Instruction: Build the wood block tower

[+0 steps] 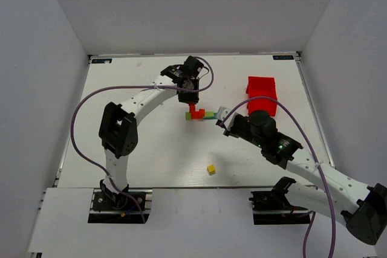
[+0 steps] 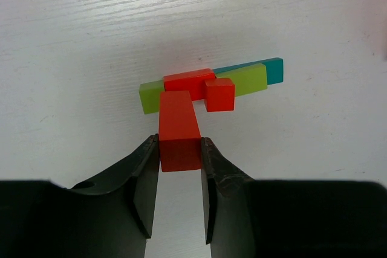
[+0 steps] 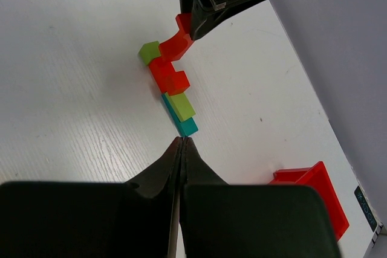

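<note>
A low stack lies mid-table: a teal bar (image 2: 275, 70) with a green bar (image 2: 245, 80) on it, then a red block (image 2: 189, 81) and a red cube (image 2: 219, 94) on top. My left gripper (image 2: 179, 143) is shut on a red arch (image 2: 179, 126), tilted so that its far end meets the red block. From the right wrist the arch (image 3: 175, 43) hangs under the left gripper (image 3: 196, 28). My right gripper (image 3: 183, 141) is shut and empty, its tips well above the end of the teal bar (image 3: 187, 127). A yellow cube (image 1: 211, 169) lies alone nearer the bases.
A red plastic bin (image 1: 262, 95) stands at the right, just behind the right gripper (image 1: 221, 113). The left arm reaches over the stack (image 1: 201, 115) from the back left. White walls close in the table on three sides.
</note>
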Robot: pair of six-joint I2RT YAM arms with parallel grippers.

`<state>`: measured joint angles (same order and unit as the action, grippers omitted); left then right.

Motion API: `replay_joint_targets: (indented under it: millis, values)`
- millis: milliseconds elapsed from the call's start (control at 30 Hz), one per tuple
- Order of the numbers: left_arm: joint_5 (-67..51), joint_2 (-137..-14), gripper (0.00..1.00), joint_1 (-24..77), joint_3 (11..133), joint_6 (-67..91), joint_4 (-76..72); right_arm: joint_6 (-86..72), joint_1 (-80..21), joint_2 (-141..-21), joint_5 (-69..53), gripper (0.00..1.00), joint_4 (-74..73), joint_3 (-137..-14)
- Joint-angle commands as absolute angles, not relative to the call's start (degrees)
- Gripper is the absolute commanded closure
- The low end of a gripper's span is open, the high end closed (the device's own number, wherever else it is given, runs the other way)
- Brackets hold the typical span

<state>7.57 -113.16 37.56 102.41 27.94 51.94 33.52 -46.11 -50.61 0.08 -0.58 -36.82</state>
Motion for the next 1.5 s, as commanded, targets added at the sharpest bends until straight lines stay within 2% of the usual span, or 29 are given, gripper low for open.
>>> replay_joint_targets:
  millis: [0, 1467]
  values:
    - [7.5, -113.3, 1.0, 37.4, 102.9, 29.1, 51.9, 33.1, -46.1, -49.5, 0.5, 1.0, 0.3, -36.6]
    - [9.6, -114.9, 1.0, 36.8, 101.3, 30.1, 50.4, 33.4, -46.1, -49.2, 0.5, 1.0, 0.3, -35.9]
